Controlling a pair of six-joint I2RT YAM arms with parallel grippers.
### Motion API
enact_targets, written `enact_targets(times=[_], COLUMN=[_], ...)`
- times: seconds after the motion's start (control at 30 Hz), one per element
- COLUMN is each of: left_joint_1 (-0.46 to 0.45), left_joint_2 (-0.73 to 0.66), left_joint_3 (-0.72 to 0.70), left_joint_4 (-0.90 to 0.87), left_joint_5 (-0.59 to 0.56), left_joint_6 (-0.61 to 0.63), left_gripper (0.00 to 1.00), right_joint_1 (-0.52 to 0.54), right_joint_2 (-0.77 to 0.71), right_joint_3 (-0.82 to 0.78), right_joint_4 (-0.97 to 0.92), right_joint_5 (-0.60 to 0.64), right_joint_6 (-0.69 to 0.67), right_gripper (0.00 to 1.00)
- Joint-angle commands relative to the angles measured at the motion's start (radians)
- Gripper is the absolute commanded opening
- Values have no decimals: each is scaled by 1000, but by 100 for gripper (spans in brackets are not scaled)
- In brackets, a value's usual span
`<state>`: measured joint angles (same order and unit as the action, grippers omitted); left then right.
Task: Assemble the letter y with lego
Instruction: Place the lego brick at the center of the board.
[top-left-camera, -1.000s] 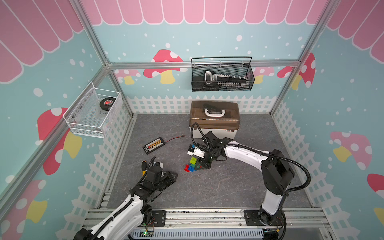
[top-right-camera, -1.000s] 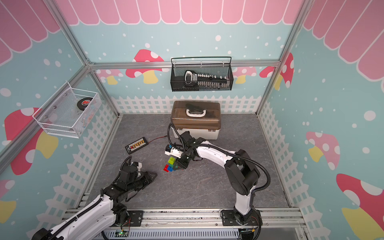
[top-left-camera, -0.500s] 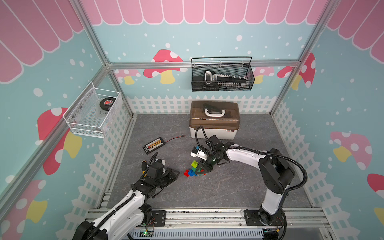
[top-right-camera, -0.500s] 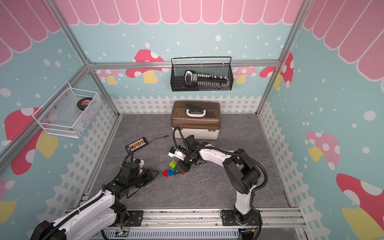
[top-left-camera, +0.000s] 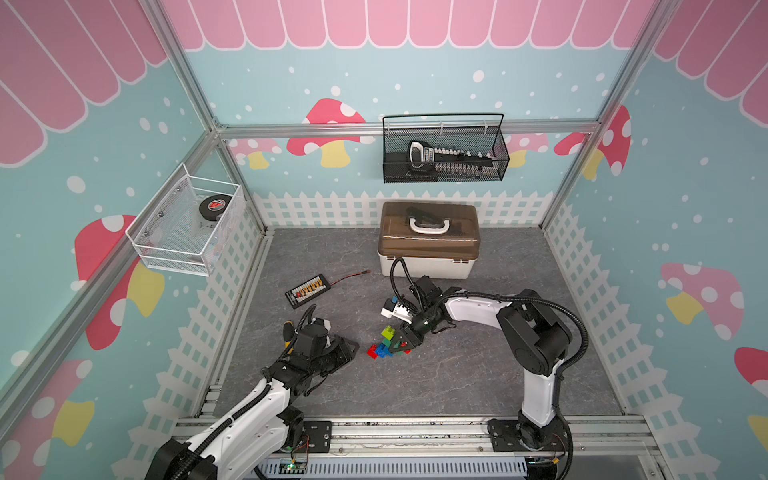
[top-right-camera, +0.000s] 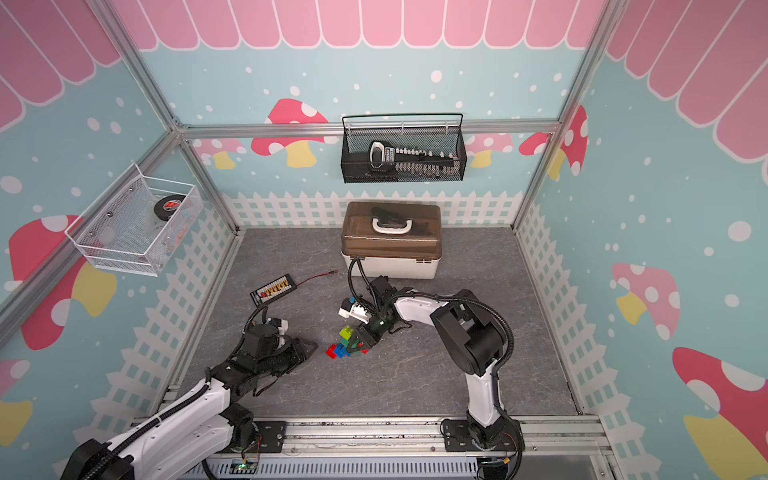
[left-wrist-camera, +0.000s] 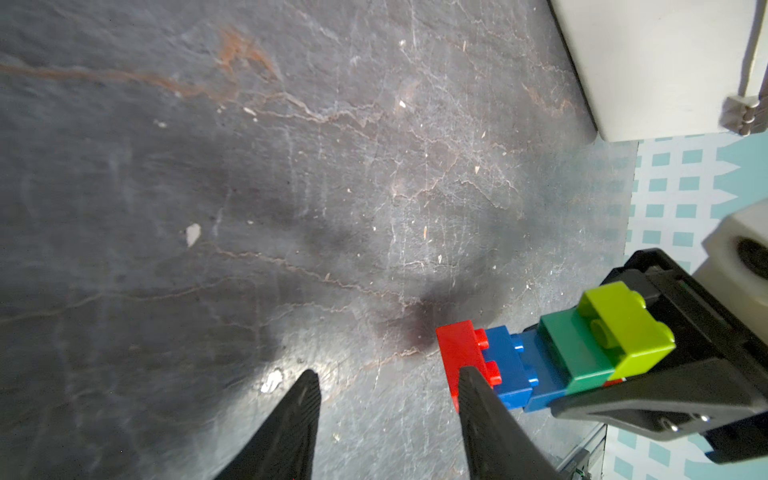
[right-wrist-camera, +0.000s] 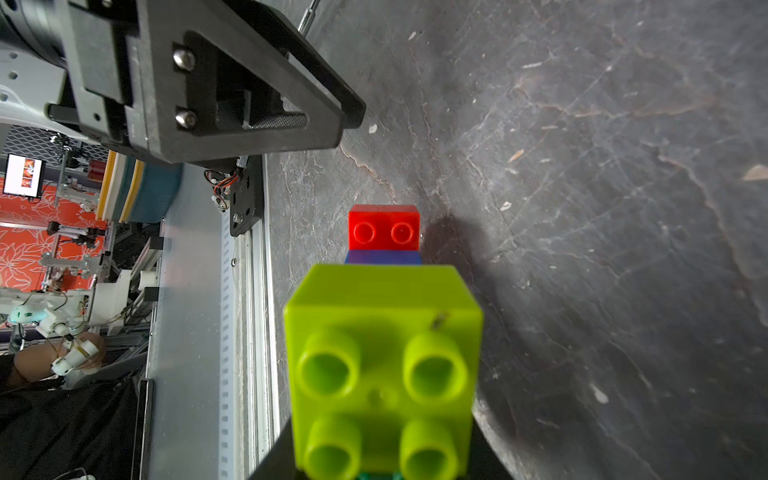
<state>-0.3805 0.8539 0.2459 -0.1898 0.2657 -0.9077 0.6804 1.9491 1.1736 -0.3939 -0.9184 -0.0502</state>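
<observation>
Your right gripper (top-left-camera: 400, 343) is clamped on the y (left-wrist-camera: 511, 365) at its dark green bar, low at the bench (top-left-camera: 457, 374). I cannot tell whether the red tail touches down. Lime tip, bar, blue stem and tail all look joined, so you seem to be at the last step: lay it flat, then release without dragging it. Your left gripper (left-wrist-camera: 386, 372) is narrowly parted and empty, just beside the tail, and could steady it. No writing can be read: the y is unmarked, and the logo on the puck (top-left-camera: 215, 204) is too small.

Left fingers (left-wrist-camera: 291, 428) parted (arm low, outstretched), right fingers (left-wrist-camera: 665, 395) clamped shut
</observation>
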Motion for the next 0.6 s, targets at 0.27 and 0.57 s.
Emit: enact_targets(times=[0.27, 0.57], left_joint_1=[8, 9], left_joint_2=[7, 4], left_joint_3=[24, 23], left_joint_4=[4, 0], left_joint_5=[7, 4], left_joint_6=[21, 24], left_gripper=[55, 54], right_joint_1=[-16, -26], right_joint_2=[50, 63], right_joint_3=[-4, -6], right_joint_4=[35, 42], right_joint_5=[-58, -46], right_joint_6=[12, 22], right_gripper=[32, 39])
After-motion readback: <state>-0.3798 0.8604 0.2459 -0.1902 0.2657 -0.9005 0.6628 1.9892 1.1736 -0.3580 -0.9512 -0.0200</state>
